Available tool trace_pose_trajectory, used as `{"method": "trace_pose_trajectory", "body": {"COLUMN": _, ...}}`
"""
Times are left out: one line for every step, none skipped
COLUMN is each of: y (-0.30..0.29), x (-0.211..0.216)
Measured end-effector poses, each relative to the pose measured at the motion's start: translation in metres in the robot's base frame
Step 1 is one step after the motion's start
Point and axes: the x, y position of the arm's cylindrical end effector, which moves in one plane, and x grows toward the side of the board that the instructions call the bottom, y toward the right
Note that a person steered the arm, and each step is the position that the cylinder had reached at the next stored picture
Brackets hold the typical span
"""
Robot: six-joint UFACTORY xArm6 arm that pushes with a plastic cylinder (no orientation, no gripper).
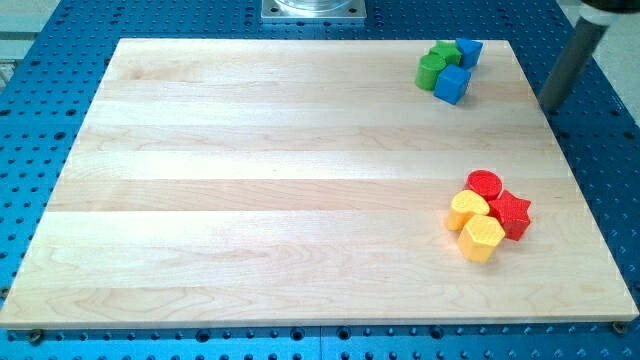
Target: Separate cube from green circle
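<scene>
A blue cube (452, 84) lies near the board's top right corner, touching a green circle block (431, 70) on its left. Behind them sit another green block (443, 52) and a second blue block (468, 52), all packed in one cluster. My tip (551, 106) is at the lower end of the dark rod, off the board's right edge, well to the right of the blue cube and slightly lower in the view. It touches no block.
A second cluster sits at the right, lower down: a red circle block (485, 184), a red star block (511, 212), and two yellow blocks (467, 208) (481, 238). The wooden board (250, 180) rests on a blue perforated table. A metal mount (314, 9) stands at the top.
</scene>
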Motion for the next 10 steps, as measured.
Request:
{"method": "trace_pose_trajectory", "body": {"y": -0.039, "x": -0.013}}
{"method": "trace_pose_trajectory", "body": {"y": -0.096, "x": -0.013}}
{"method": "trace_pose_trajectory", "body": {"y": -0.140, "x": -0.008}}
{"method": "trace_pose_trajectory", "body": {"y": -0.205, "x": 0.041}}
{"method": "trace_pose_trajectory", "body": {"y": -0.231, "x": 0.052}}
{"method": "trace_pose_trajectory", "body": {"y": -0.226, "x": 0.014}}
{"method": "trace_pose_trajectory", "body": {"y": -0.284, "x": 0.024}}
{"method": "trace_pose_trajectory", "body": {"y": -0.288, "x": 0.087}}
{"method": "trace_pose_trajectory", "body": {"y": -0.238, "x": 0.105}}
{"method": "trace_pose_trajectory", "body": {"y": -0.249, "x": 0.127}}
